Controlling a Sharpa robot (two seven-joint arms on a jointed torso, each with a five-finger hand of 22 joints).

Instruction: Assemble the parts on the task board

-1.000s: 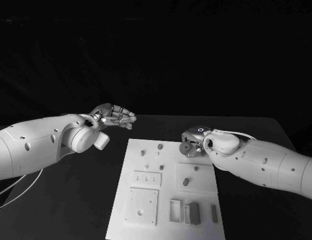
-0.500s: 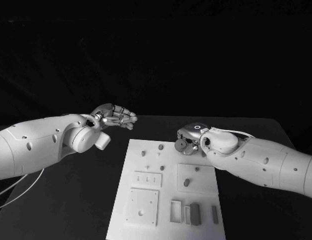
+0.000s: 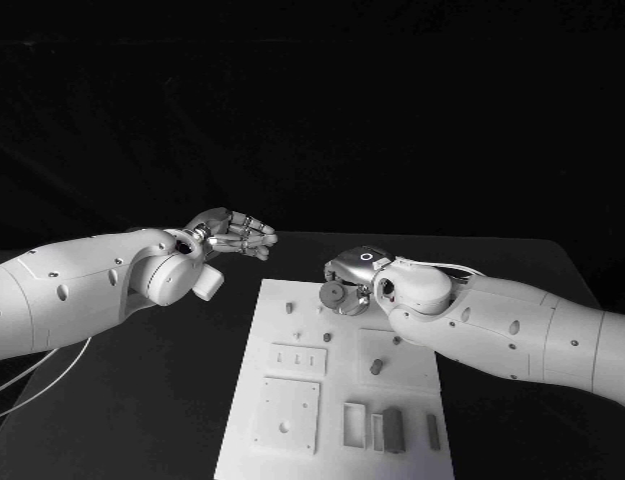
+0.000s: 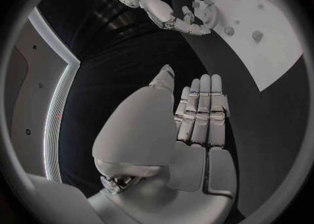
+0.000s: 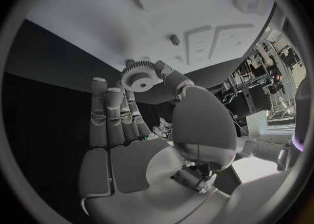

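The white task board (image 3: 295, 440) lies lengthwise in the middle of the table. My right hand (image 3: 353, 278) hovers over its far end and pinches a small toothed gear (image 3: 332, 296) between thumb and a finger. The right wrist view shows the gear (image 5: 138, 75) at the fingertips, with the board (image 5: 118, 14) beyond it. My left hand (image 3: 231, 233) hangs above the table off the board's far left corner and holds nothing; its fingers (image 4: 204, 110) lie straight and side by side. The left wrist view also catches the right hand (image 4: 171, 10) over the board (image 4: 268, 46).
Small pegs (image 3: 289, 308) stand near the board's far end, and an oval part (image 3: 376, 366) sits mid-board. Square plates (image 3: 285, 411) and upright slabs (image 3: 386, 428) fill the near end. Dark table (image 3: 139, 400) lies on both sides of the board.
My right hand has carried the gear leftward, from the board's far right corner to over its far middle. The left hand has hardly moved.
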